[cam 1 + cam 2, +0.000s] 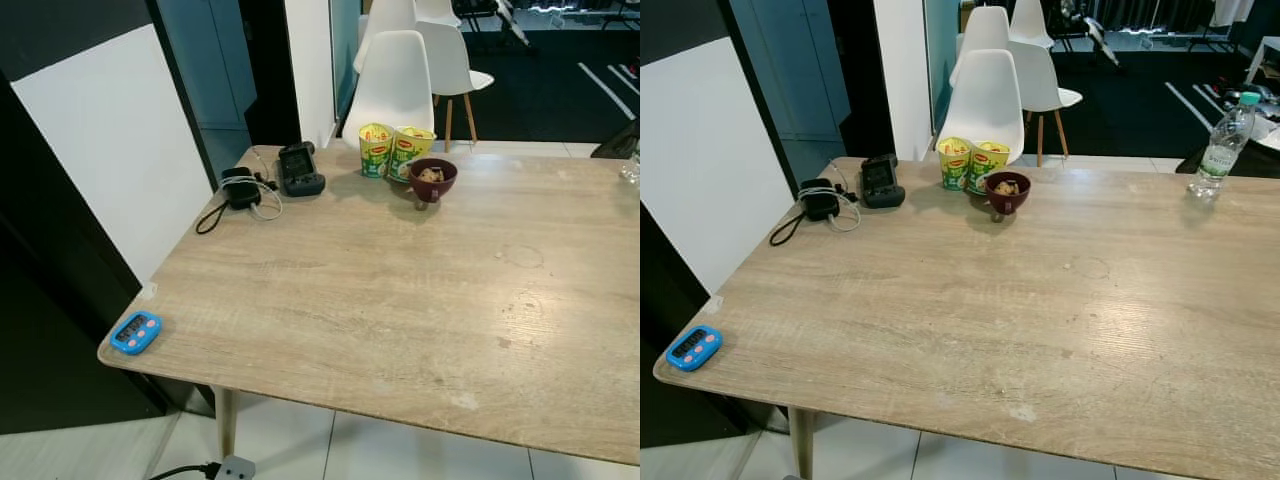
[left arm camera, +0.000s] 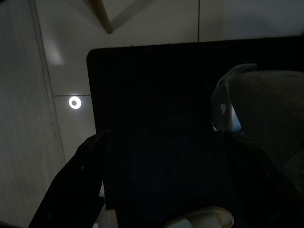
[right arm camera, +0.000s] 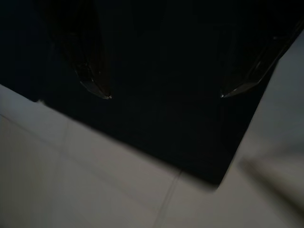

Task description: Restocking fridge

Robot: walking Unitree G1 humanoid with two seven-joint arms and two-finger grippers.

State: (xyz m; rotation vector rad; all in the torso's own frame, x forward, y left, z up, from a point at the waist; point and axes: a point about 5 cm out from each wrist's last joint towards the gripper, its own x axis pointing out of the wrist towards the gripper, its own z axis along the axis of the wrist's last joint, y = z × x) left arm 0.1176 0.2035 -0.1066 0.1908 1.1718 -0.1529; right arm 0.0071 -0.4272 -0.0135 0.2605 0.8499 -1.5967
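Two yellow-green noodle cups [image 1: 376, 150] [image 1: 411, 152] stand side by side at the far edge of a light wooden table [image 1: 380, 290]. Right beside them is a dark red bowl [image 1: 432, 178] with some food in it. A clear water bottle [image 1: 1220, 148] with a green cap stands at the far right of the table. My left gripper [image 2: 161, 180] hangs open in the dark over a white tiled floor. My right gripper [image 3: 166, 90] also hangs open, its two fingertips [image 3: 97, 83] wide apart above a dark surface and pale tiles.
A black handheld device [image 1: 300, 170] and a black charger with a cable [image 1: 240, 190] lie at the table's far left. A blue timer [image 1: 136, 332] sits on the near left corner. White chairs [image 1: 392, 85] stand behind the table. A black-and-white panel [image 1: 110, 140] borders the left.
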